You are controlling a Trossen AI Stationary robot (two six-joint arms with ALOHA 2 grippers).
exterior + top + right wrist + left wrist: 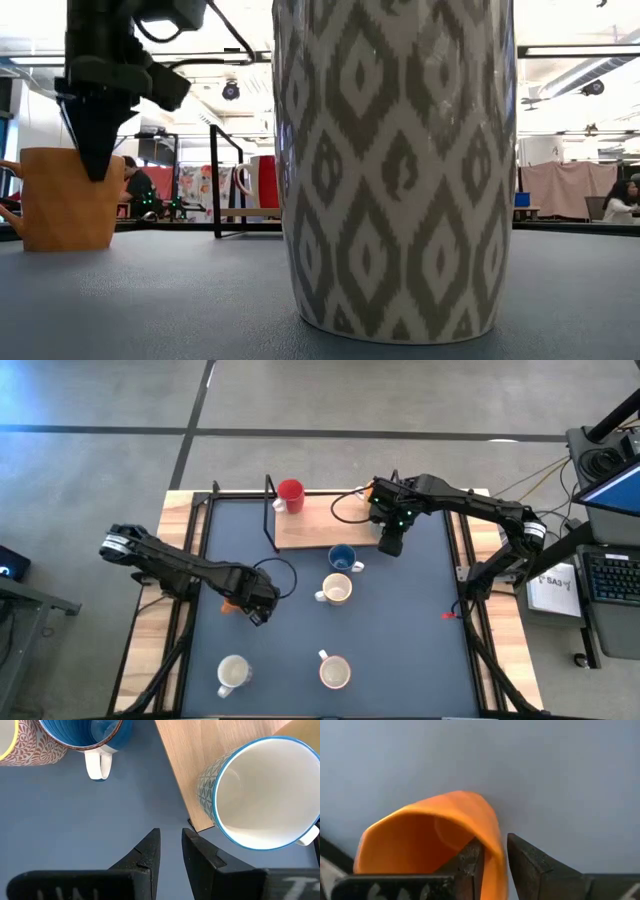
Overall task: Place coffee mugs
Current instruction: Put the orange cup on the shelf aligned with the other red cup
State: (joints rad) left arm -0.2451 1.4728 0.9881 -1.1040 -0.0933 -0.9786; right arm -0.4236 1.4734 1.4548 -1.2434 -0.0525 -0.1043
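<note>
Evenly lit from overhead, with ceiling strip lights [575, 48] glaring white in the low view. Only soft shadows on the dark mat [400, 630]. Blurred close up on the patterned mug [395, 165], and soft on the orange mug [435, 837] in the left wrist view.

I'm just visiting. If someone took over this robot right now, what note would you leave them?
Left gripper: closing on the wall of the orange mug, which stands on the mat.
Right gripper: slightly open, empty, at the edge of the wooden board.
Done: red mug and teal-patterned mug are on the board.
Left, probably: the orange mug, the blue mug and three pale mugs on the mat.
</note>
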